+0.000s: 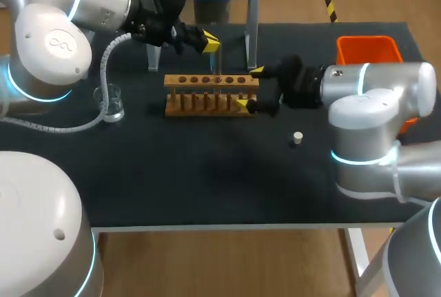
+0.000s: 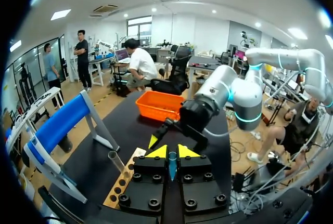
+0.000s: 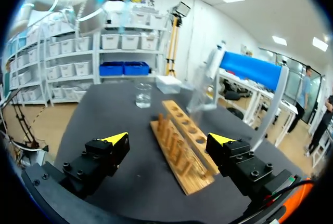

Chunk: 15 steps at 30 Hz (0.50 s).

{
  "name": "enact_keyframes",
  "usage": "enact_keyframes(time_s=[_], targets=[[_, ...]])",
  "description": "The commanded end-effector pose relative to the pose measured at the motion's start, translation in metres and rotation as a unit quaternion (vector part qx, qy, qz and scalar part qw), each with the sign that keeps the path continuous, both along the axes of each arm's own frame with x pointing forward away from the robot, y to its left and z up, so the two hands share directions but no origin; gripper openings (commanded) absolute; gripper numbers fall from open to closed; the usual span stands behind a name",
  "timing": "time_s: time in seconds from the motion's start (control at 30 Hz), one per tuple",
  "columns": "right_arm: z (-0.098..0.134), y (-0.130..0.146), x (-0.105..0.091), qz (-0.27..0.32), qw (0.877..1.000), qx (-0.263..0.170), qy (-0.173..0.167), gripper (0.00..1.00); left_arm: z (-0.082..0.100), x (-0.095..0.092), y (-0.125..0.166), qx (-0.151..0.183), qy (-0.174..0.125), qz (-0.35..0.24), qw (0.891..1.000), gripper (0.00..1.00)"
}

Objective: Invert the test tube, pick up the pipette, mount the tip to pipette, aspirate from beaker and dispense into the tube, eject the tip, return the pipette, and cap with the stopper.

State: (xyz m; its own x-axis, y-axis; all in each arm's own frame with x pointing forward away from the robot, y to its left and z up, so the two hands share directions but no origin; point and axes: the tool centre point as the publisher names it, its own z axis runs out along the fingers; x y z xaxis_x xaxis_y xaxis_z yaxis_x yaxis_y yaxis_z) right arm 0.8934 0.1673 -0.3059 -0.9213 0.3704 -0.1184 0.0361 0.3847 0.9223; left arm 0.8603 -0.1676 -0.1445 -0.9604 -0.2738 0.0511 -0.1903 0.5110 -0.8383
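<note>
Left end effector (image 2: 172, 152) gripping pipette tip (image 2: 172, 165) (above rack (image 1: 210, 94)), right end effector (image 3: 167, 139) open wide

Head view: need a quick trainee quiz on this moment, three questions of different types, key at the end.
1. True or false: the right fingers are shut on the rack.
2. The left fingers are: A open; B shut on the pipette tip; C out of view.
3. Fill in: the stopper lies nearer the ___ arm.

Key:
1. False. They stand open, one on each side of the rack's end.
2. B.
3. Right.
</note>
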Motion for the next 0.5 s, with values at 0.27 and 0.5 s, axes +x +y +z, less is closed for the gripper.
enact_keyframes(time_s=[0.27, 0.5], targets=[[0.037, -0.025, -0.033, 0.102, 0.991, 0.089, -0.005, 1.00, 0.001, 0.000, 0.001, 0.002, 0.002, -0.001, 1.000, 0.00], [0.049, -0.009, -0.040, 0.149, 0.981, 0.124, -0.005, 1.00, 0.001, 0.000, 0.001, 0.002, 0.002, -0.001, 1.000, 0.00]])
